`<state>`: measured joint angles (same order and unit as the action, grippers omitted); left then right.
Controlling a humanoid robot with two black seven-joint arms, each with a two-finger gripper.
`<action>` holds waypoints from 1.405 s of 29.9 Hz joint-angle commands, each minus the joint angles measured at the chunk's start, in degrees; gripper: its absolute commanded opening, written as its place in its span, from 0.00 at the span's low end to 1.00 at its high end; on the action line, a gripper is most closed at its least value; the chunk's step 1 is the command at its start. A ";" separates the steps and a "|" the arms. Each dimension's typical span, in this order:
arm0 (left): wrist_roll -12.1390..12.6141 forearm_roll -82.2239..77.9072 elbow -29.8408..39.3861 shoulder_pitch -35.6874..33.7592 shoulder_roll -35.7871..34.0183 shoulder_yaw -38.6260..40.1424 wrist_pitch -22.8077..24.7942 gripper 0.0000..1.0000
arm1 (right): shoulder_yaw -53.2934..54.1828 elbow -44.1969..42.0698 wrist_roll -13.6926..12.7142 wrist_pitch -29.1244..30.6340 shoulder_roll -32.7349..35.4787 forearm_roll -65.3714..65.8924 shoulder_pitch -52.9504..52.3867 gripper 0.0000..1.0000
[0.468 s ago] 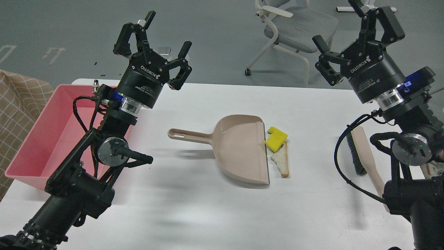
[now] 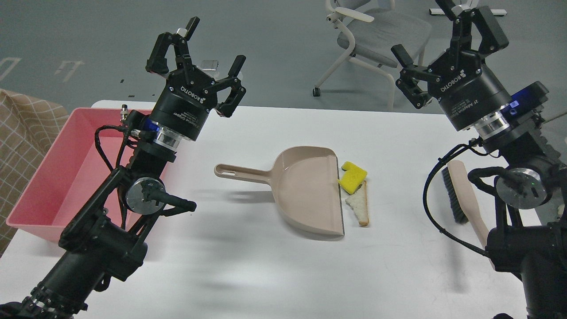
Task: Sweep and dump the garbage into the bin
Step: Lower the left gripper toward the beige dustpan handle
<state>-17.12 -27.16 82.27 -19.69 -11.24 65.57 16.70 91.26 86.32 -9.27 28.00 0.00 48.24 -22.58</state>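
A yellow notched sponge block [image 2: 352, 177] and a triangular half-slice of white bread [image 2: 359, 204] lie on the white table [image 2: 248, 274], right beside the open lip of a beige dustpan [image 2: 305, 190] whose handle points left. The pink bin [image 2: 53, 177] stands at the table's left edge, partly hidden by my left arm. A beige brush with black bristles [image 2: 460, 199] lies at the right, partly behind my right arm. My left gripper [image 2: 215, 46] is open and empty, raised above the table's far left. My right gripper [image 2: 423, 29] is open and empty, raised at the far right.
A grey office chair [image 2: 376, 35] stands on the floor beyond the table's far edge. A checked brown cloth [image 2: 22, 128] shows at the left edge of the view, beside the bin.
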 commanded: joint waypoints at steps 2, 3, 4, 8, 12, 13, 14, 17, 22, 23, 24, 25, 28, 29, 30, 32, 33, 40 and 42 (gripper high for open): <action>0.07 -0.09 0.00 0.00 -0.27 -0.35 0.08 0.98 | -0.20 0.25 -0.05 0.00 0.00 0.01 0.08 1.00; -0.02 -0.09 0.00 0.09 -0.45 -0.18 0.09 0.98 | -0.29 0.34 -0.14 0.00 0.00 0.01 0.08 1.00; -0.02 -0.09 0.00 0.09 -0.62 0.00 0.09 0.98 | -0.29 0.25 -0.14 0.00 0.00 0.01 0.00 1.00; 0.33 -0.09 0.08 0.18 -0.80 -0.53 0.61 0.98 | -0.38 0.16 -0.22 0.00 0.00 0.01 0.00 1.00; 0.33 -0.09 0.17 0.35 -0.71 -0.44 1.84 0.98 | -0.38 0.25 -0.22 0.00 0.00 0.01 0.08 1.00; 0.33 -0.17 0.17 0.35 -0.62 -0.44 1.84 0.98 | -0.38 0.25 -0.22 0.00 0.00 0.01 0.08 1.00; 0.33 -0.09 0.17 0.35 -0.62 -0.44 1.84 0.98 | -0.38 0.25 -0.22 0.00 0.00 0.01 0.17 1.00; 0.33 -0.18 0.08 0.35 -0.54 -0.53 1.76 0.98 | -0.38 0.25 -0.22 0.00 0.00 0.01 0.17 1.00; 0.33 -0.09 0.08 0.35 -0.45 -0.35 1.40 0.98 | -0.38 0.25 -0.22 0.00 0.00 0.01 0.44 1.00; 0.33 -0.09 0.08 0.35 -0.45 -0.26 1.32 0.98 | -0.38 0.25 -0.22 0.00 0.00 0.01 0.44 1.00; 0.33 -0.09 0.08 0.35 -0.36 -0.09 1.23 0.98 | -0.38 0.25 -0.22 0.00 0.00 0.01 0.44 1.00; 0.25 0.00 0.08 0.35 -0.36 -0.09 1.23 0.98 | -0.38 0.25 -0.22 0.00 0.00 0.01 0.44 1.00; -0.19 -0.09 0.08 0.35 -0.18 0.09 1.05 0.98 | -0.38 0.16 -0.22 0.00 0.00 0.01 0.44 1.00; -0.28 0.00 0.08 0.35 -0.18 0.26 1.05 0.98 | -0.38 0.16 -0.22 0.00 0.00 0.01 0.44 1.00; -0.37 0.09 0.00 0.35 -0.18 0.26 1.05 0.98 | -0.38 0.08 -0.22 0.00 0.00 0.01 0.44 1.00; -0.37 0.09 0.00 0.35 -0.18 0.26 0.96 0.98 | -0.38 0.08 -0.22 0.00 0.00 0.01 0.44 1.00; -0.28 0.09 0.00 0.35 -0.27 0.26 0.96 0.98 | -0.38 0.08 -0.22 0.00 0.00 0.01 0.44 1.00; 0.33 -0.44 0.00 0.26 -0.36 -0.79 -1.49 0.98 | -0.38 -0.01 -0.22 0.00 0.00 0.01 0.44 1.00; 0.42 -0.70 0.08 0.35 -0.45 -0.88 -1.58 0.98 | -0.38 -0.01 -0.22 0.00 0.00 0.01 0.44 1.00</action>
<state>-16.90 -27.49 82.26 -19.35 -11.58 64.95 15.53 90.88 86.31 -9.49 28.00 0.00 48.25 -22.15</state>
